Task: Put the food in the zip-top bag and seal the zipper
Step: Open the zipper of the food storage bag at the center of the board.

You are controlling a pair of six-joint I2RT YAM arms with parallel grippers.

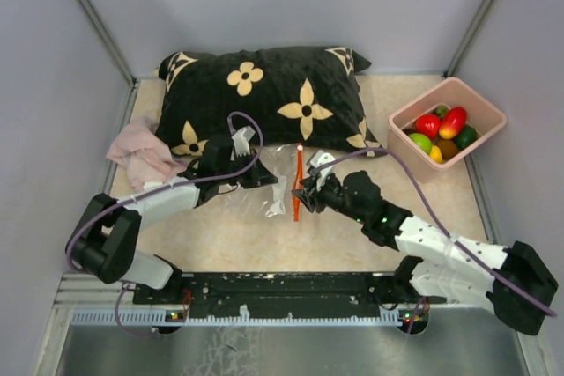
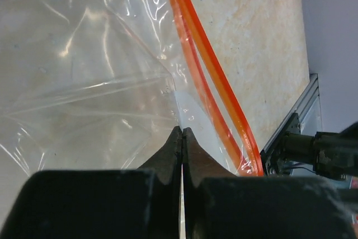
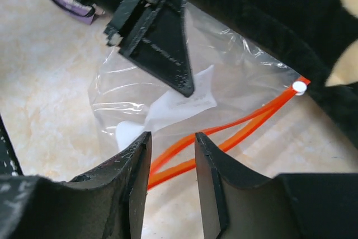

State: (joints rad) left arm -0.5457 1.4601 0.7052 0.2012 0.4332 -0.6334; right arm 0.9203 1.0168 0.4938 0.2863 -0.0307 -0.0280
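Two black, wedge-shaped fingers (image 2: 165, 158) of the left hand (image 2: 182, 132) fill the bottom of its wrist view. They are pressed tip to tip, pinching a fold of the bag (image 2: 84, 82), and creases fan out from the tips through the clear, crinkly film. Just right of those tips runs the zipper (image 2: 207, 82), a pair of thin red-orange strips side by side.

The right hand (image 3: 172, 138) faces the left one across the bag (image 3: 235, 76). Its two scuffed black fingers (image 3: 137, 166) stand apart and grip nothing, and the zipper (image 3: 251, 118) passes under the gap between them. The two strips bow apart in the middle. One small white tab (image 3: 300, 87) sits at the zipper's far end, ahead and to the right of this hand.

From above, the single bag (image 1: 278, 160) is held up off the mottled beige counter (image 1: 220, 235), between the left hand (image 1: 264, 175) and the right hand (image 1: 306, 191). Both arms reach low and forward, wrists turned in toward each other.

The food (image 1: 443, 129) sits in one pink rectangular bin (image 1: 489, 114), well off to the right of the right hand and beyond it. It is about seven glossy rounded pieces in red, green, yellow and orange, too crowded to count exactly.

One black pillow (image 1: 264, 94) with cream flowers lies just beyond both hands. One crumpled pink cloth (image 1: 141, 151) lies left of the left hand.
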